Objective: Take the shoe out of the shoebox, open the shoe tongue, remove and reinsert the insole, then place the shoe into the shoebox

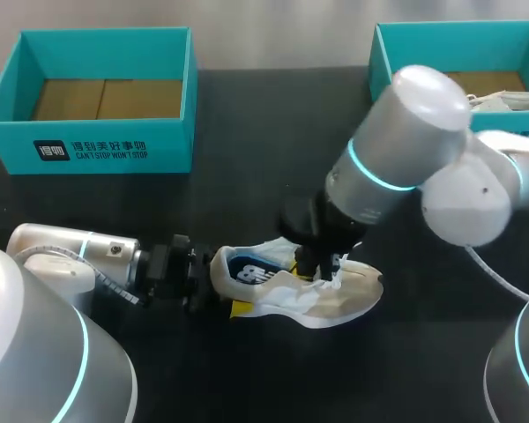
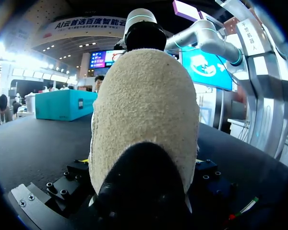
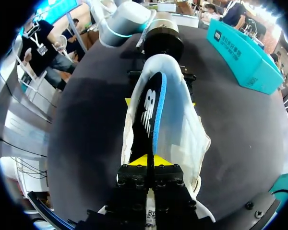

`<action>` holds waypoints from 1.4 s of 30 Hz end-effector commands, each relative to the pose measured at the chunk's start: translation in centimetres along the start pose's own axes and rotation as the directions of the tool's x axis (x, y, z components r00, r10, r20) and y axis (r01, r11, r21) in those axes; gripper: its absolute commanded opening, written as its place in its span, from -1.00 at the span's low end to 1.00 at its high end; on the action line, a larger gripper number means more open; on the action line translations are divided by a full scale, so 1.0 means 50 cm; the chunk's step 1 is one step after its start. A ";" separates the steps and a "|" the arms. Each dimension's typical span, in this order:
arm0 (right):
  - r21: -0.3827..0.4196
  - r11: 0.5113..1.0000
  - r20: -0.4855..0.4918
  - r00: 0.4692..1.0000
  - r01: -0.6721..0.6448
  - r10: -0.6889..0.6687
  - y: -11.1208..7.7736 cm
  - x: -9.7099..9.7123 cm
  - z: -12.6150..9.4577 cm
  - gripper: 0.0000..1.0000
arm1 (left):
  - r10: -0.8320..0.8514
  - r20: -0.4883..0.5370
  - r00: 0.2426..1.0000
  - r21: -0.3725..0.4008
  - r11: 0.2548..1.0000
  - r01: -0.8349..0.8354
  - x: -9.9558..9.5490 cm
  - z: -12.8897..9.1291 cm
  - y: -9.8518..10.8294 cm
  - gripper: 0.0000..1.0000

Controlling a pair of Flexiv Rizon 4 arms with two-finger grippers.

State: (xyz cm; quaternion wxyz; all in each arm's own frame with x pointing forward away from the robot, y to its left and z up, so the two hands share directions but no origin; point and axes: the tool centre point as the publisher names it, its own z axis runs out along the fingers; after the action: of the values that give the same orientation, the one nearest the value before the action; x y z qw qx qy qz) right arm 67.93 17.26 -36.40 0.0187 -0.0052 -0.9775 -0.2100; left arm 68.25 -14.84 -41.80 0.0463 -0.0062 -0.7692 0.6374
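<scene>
We see the shoe (image 2: 144, 110), fuzzy cream heel toward us, between our left gripper's (image 2: 144, 179) black finger mounts. Our right arm (image 2: 204, 38) is beyond it, and a teal shoebox (image 2: 65, 105) sits on the black table (image 2: 33, 143).

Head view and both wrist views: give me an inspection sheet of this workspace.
Surface: black table.
Job's things: shoe mid-table, out of both boxes, insole partly pulled out; left shoebox empty; right shoebox holds something white.
Clutter: nothing seen.
Claws: left claw shut on the shoe's heel; right claw shut on the insole's edge.
Cables: white cable at the table's right side.
Surroundings: exhibition hall with people, screens and a banner.
</scene>
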 end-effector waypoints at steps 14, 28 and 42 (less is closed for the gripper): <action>-0.185 0.975 0.009 0.992 0.124 -0.124 0.004 -0.028 -0.039 -1.00 | -0.001 0.002 1.000 -0.001 1.000 0.001 -0.001 0.000 0.001 -1.00; -0.179 0.924 -0.038 0.936 0.339 -0.351 0.098 -0.027 -0.050 -1.00 | -0.001 0.002 1.000 -0.001 1.000 0.001 -0.001 0.000 0.001 -1.00; -0.136 0.897 -0.140 0.889 0.420 -0.437 0.160 -0.035 -0.025 -1.00 | -0.001 0.002 1.000 -0.001 1.000 0.001 -0.001 0.000 0.001 -1.00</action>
State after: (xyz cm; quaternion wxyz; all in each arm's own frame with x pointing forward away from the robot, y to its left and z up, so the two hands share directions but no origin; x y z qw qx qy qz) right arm 69.17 22.27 -32.12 0.0294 0.2177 -0.9342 -0.2812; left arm 68.29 -14.81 -41.84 0.0460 -0.0059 -0.7693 0.6372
